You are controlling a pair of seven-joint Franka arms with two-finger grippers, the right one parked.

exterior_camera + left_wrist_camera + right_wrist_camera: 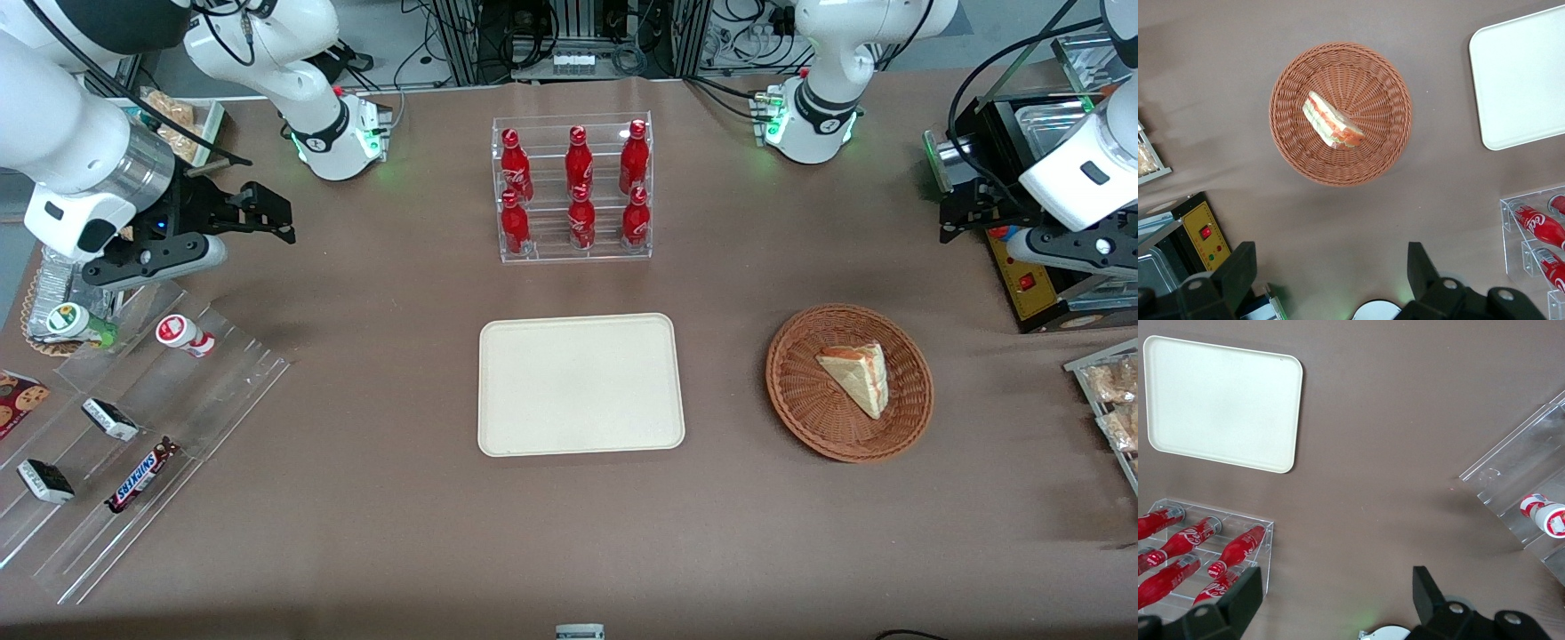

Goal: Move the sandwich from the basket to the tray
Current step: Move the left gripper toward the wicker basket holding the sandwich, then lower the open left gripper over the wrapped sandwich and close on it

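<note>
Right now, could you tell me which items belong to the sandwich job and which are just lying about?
For the job: sandwich in the basket; empty tray; open gripper, high above the table by the basket.

Lying about: cola bottles in their rack; Snickers bar; yellow box.

Even overhead light, soft shadows, sharp focus.

Table (373,293), brown cloth cover. Tray (581,384) at centre. Bottle rack (573,188) farther from front camera than tray. Basket (849,382) beside tray, toward working arm's end, gripper (956,213) above that end. Stepped acrylic rack (133,436) toward parked arm's end
</note>
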